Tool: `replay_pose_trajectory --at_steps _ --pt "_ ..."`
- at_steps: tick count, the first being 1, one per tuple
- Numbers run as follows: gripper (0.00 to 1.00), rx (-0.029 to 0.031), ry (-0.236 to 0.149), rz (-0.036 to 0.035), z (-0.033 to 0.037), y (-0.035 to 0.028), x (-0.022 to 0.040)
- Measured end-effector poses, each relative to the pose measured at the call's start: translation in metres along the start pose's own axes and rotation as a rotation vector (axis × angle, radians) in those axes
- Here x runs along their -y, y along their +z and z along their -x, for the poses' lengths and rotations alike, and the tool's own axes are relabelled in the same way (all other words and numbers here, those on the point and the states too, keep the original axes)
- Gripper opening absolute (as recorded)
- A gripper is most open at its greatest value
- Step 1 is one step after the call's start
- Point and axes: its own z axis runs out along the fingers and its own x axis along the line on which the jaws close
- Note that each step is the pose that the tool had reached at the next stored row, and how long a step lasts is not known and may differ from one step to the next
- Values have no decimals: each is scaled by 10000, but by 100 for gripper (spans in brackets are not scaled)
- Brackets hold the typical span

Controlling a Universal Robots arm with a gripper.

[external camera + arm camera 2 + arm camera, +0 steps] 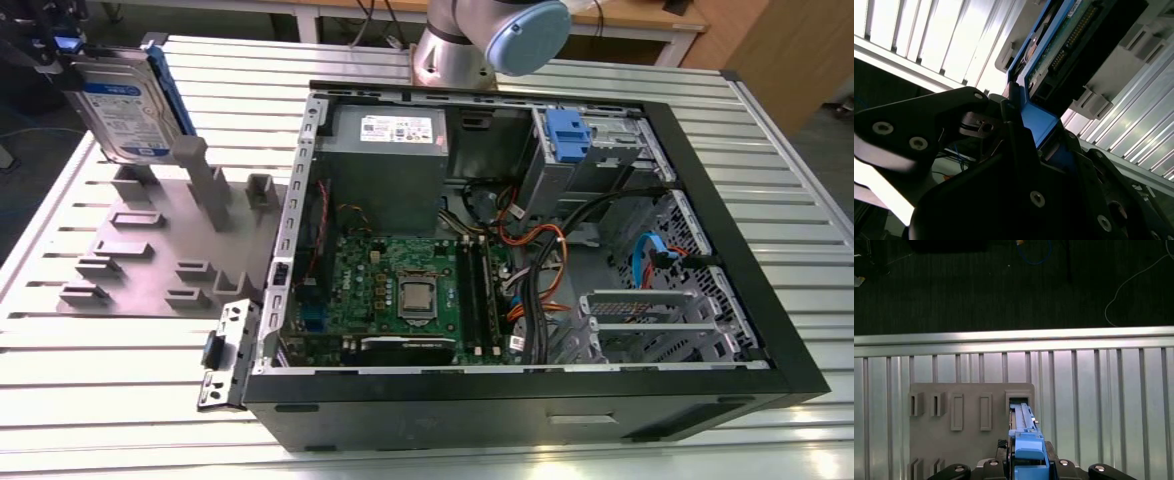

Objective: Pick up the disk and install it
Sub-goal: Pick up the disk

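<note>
Jaws: pinching the blue carrier tab (1038,127) at one end of the disk (127,110) | Disk: upright over the grey slotted holder (160,250), clearance from the slot unclear | Beyond: open computer case (787,330) on the slatted desk (80,400), well apart | Risk: the end-only grip may let the disk tilt, snag the slot wall and slip.

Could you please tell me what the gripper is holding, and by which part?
The gripper holds the disk by the top end of its blue carrier.
</note>
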Motion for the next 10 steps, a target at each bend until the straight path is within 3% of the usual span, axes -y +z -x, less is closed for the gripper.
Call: replay_pose_trajectory --at_steps 10 --pt "37 2 0 0 1 -38 0"
